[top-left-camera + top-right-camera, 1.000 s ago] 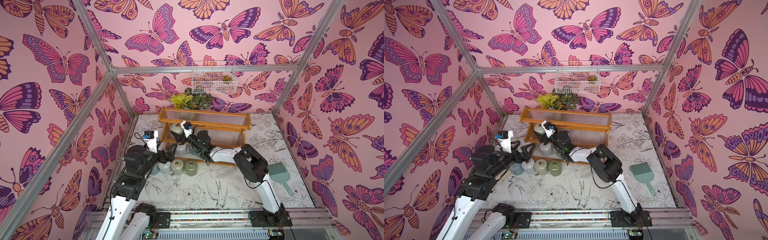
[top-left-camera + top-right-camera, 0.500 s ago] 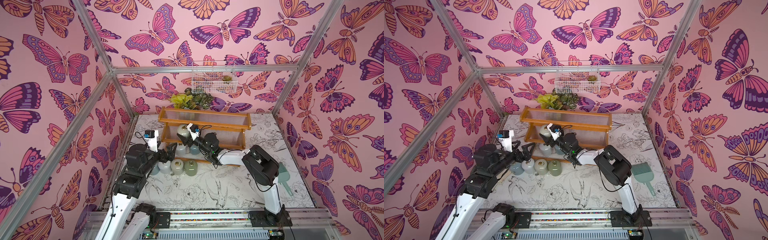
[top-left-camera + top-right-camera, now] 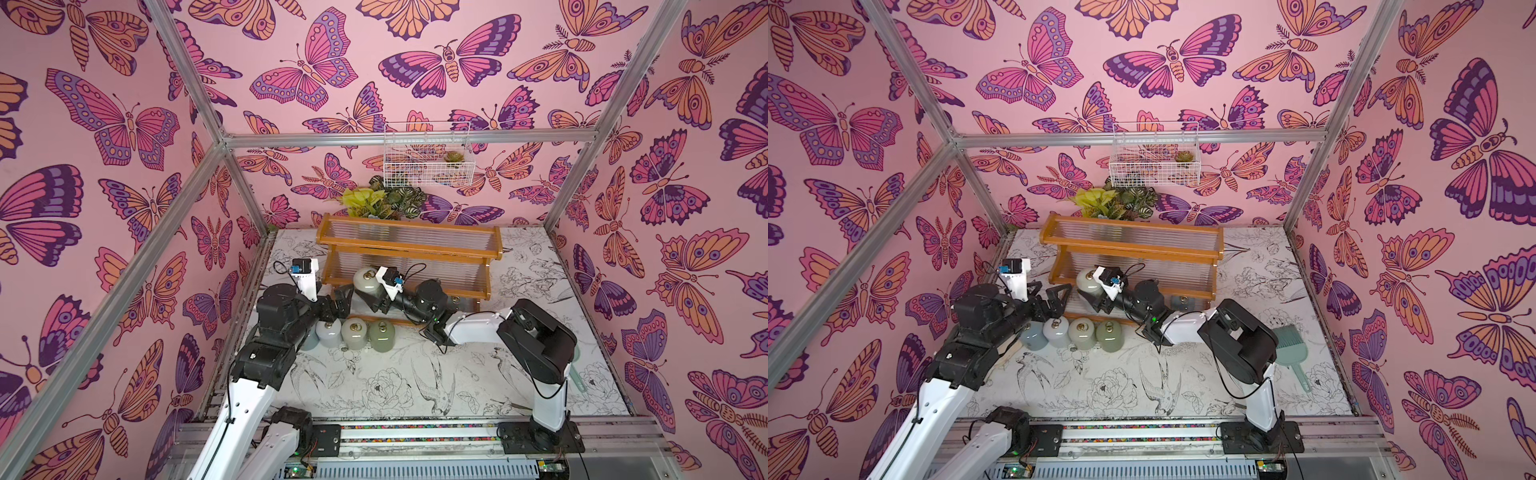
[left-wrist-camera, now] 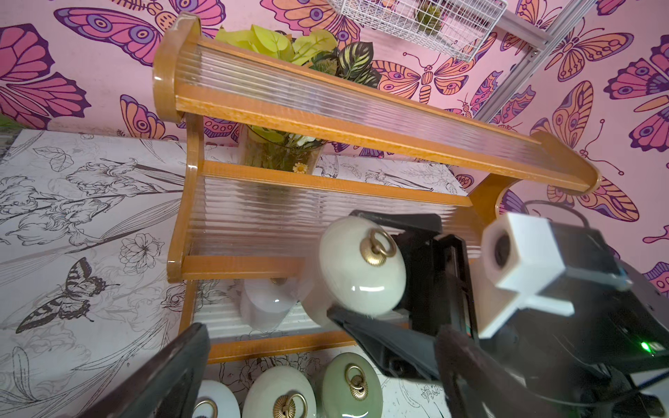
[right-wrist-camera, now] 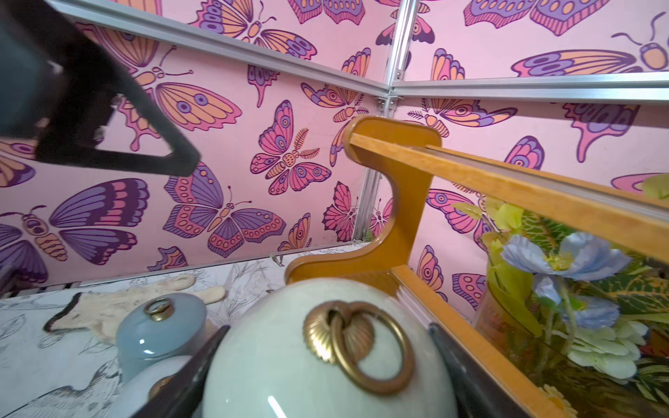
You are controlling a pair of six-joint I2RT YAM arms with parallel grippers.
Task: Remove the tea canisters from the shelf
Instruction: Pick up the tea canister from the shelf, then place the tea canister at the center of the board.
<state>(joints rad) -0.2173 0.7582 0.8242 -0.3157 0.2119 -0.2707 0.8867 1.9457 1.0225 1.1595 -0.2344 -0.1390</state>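
Note:
My right gripper (image 3: 365,291) (image 5: 325,362) is shut on a pale green tea canister (image 3: 365,277) (image 3: 1088,279) (image 5: 289,380) with a gold ring pull. It holds it upright just in front of the left end of the orange-brown shelf (image 3: 409,249) (image 3: 1133,246). Several more tea canisters stand in a row on the table in front: blue-grey (image 3: 1032,337), white (image 3: 1055,331), cream (image 3: 1081,333) and sage green (image 3: 1109,336). My left gripper (image 3: 337,298) (image 3: 1047,296) hangs open above the row's left end, holding nothing. At least two canisters show on the lowest tier.
A vase of leaves and flowers (image 3: 382,201) stands behind the shelf. A white wire basket (image 3: 426,156) hangs on the back wall. A green dustpan (image 3: 1292,349) lies at the right, behind the right arm. A cream cloth (image 5: 144,300) lies by the left wall.
The right gripper has carried its canister to the right and then forward, away from the shelf's left end. The left arm has hardly moved.

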